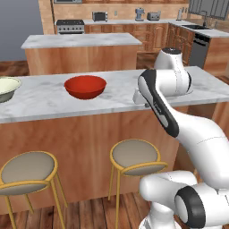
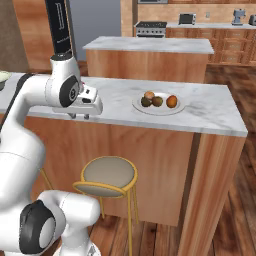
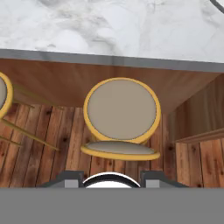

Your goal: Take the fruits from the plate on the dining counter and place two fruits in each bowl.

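The plate point(image 2: 158, 107) lies on the dining counter point(image 2: 210, 112), toward its right end, with several fruits on it: three small brown ones point(image 2: 151, 99) and a larger orange one point(image 2: 171, 101). The red bowl point(image 1: 85, 86) stands mid-counter, and the cream bowl point(image 1: 6, 88) is at the far left edge of the view. My gripper point(image 2: 80, 116) hangs over the counter's front edge, left of the plate and apart from it. It is open with nothing between its fingers. In the hand view the gripper point(image 3: 111, 179) points down at a stool.
Round stools with yellow frames point(image 1: 134, 156) point(image 1: 27, 169) point(image 2: 109, 175) point(image 3: 121, 109) stand in front of the counter's wooden base. A shorter marble island point(image 1: 80, 41) lies behind the counter. Kitchen cabinets and a stove point(image 1: 69, 26) line the back wall.
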